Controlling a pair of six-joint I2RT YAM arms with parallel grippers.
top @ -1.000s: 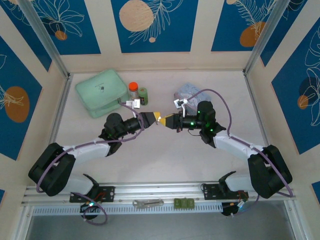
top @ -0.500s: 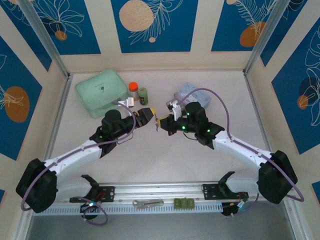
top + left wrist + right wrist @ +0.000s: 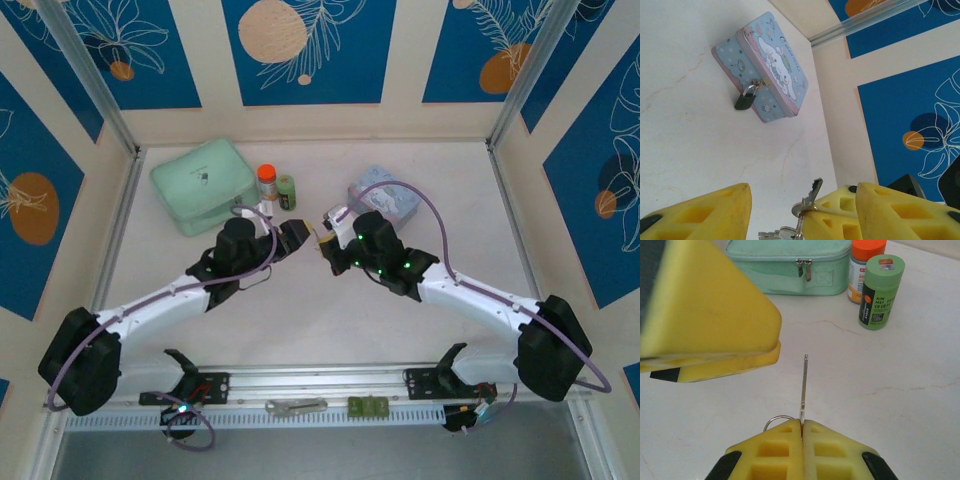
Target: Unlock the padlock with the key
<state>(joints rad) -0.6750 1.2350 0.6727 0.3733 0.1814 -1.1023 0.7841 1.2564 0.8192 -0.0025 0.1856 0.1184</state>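
The right pincer (image 3: 801,423) is pressed together on the tiny thin silvery key (image 3: 804,377). It pinches the key at the head, so the blade sticks straight out past the yellow fingertips, and a thin wire ring (image 3: 774,420) loops just beside the grip. Seen from above, this pincer sits near the middle of the pale bench (image 3: 300,325). The left pincer (image 3: 300,236) is just to its left, tips pointing toward it.

The left pincer is spread wide, with its two yellow fingers (image 3: 705,212) on either side of the right pincer's tips and the key.

The tiny padlock (image 3: 744,101) has a black squarish body and a silvery shackle. It hangs from the clasp on the side of the light-blue rectangular tin (image 3: 775,60), with its body down by the bench top. The tin lies on the bench just beyond the right pincer, toward the far right.

At the far left lies a mint-green zipped pouch (image 3: 203,183). An orange-capped bottle (image 3: 266,180) and a green bottle (image 3: 287,189) stand just to its right.
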